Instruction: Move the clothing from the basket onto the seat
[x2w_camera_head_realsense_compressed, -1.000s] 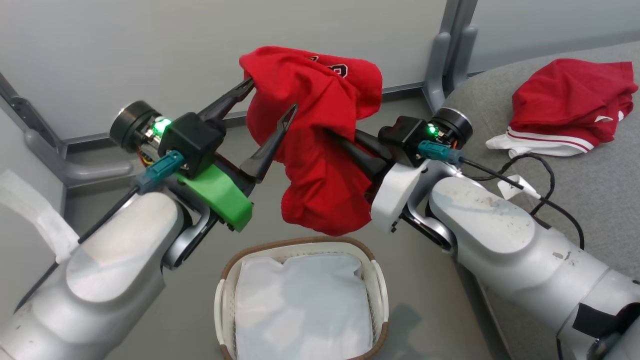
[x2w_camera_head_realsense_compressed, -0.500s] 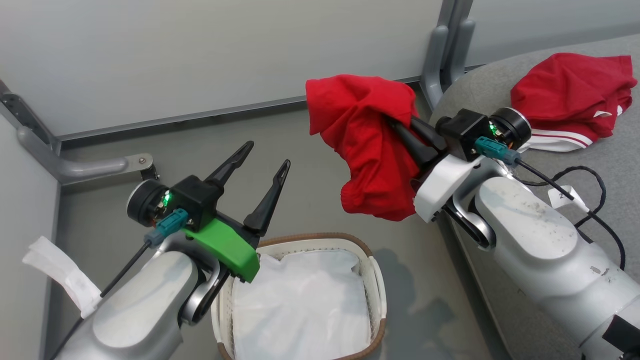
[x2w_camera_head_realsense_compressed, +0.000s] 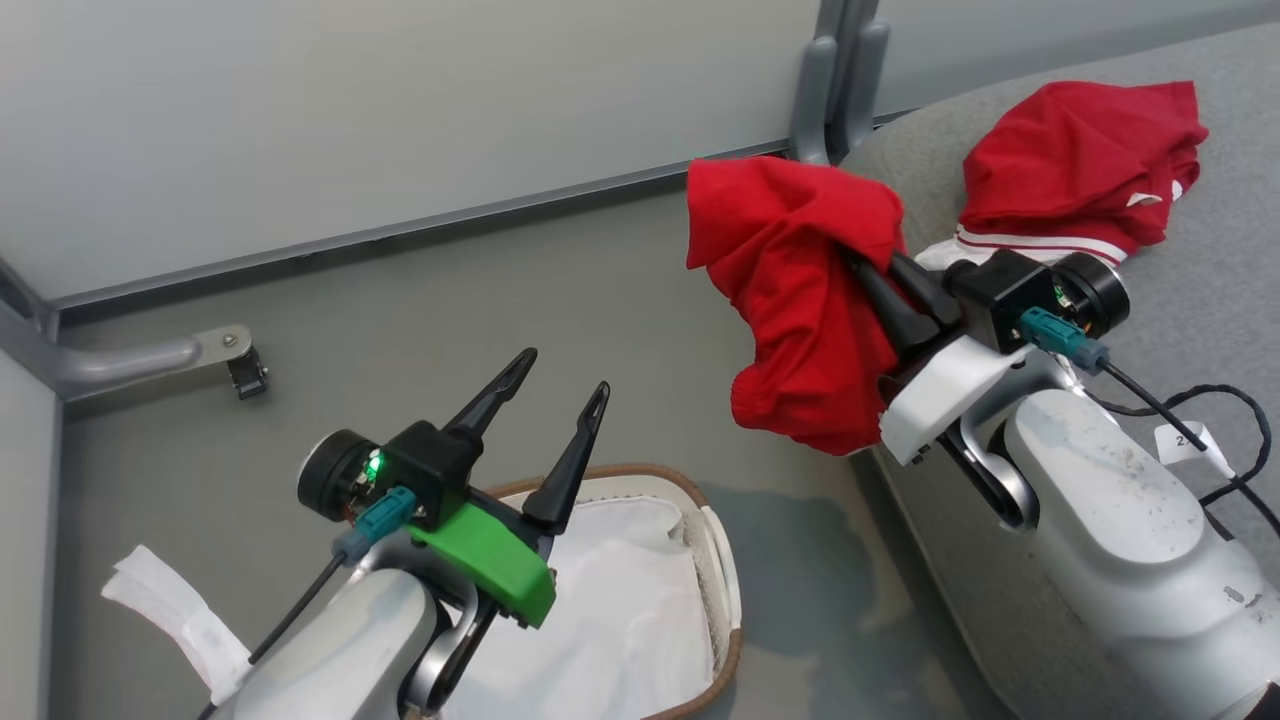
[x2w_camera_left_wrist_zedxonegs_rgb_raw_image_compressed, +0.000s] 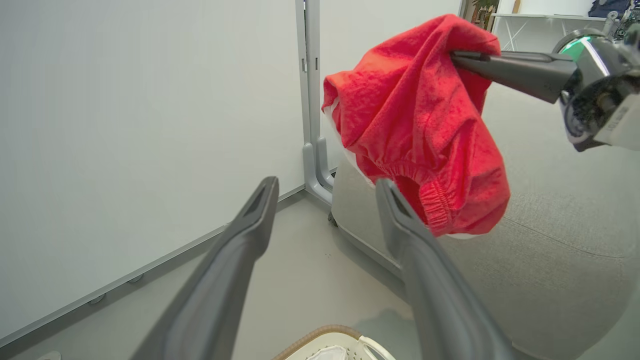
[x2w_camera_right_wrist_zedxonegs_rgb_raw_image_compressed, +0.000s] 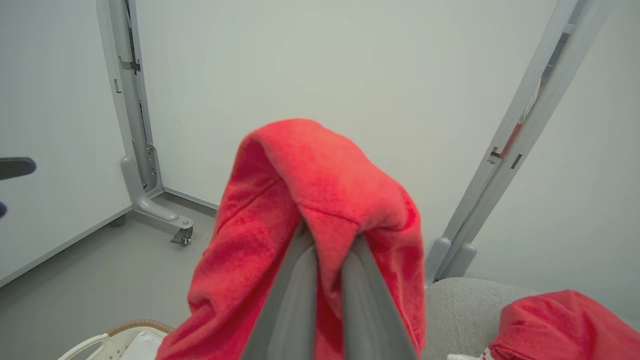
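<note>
My right gripper (x2w_camera_head_realsense_compressed: 862, 268) is shut on a crumpled red garment (x2w_camera_head_realsense_compressed: 800, 300), which hangs in the air beside the left edge of the grey seat (x2w_camera_head_realsense_compressed: 1220, 270). In the right wrist view the cloth (x2w_camera_right_wrist_zedxonegs_rgb_raw_image_compressed: 310, 200) drapes over both fingers. A second red garment (x2w_camera_head_realsense_compressed: 1080, 165) with white red-striped trim lies on the seat. My left gripper (x2w_camera_head_realsense_compressed: 562, 375) stands open with nothing between its fingers, above the far rim of the white basket (x2w_camera_head_realsense_compressed: 722, 560). The basket holds its white liner (x2w_camera_head_realsense_compressed: 620, 610). The held garment (x2w_camera_left_wrist_zedxonegs_rgb_raw_image_compressed: 420, 125) hangs ahead and to the right in the left wrist view.
Pale wall panels stand behind, with a grey post (x2w_camera_head_realsense_compressed: 838, 80) by the seat and a caster foot (x2w_camera_head_realsense_compressed: 232, 358) on the grey floor at left. A black cable (x2w_camera_head_realsense_compressed: 1235, 440) with a white tag runs along my right forearm over the seat.
My left gripper drew away from the red garment and dropped back over the basket. My right gripper carried the garment right, up to the seat's edge. The camera turned right.
</note>
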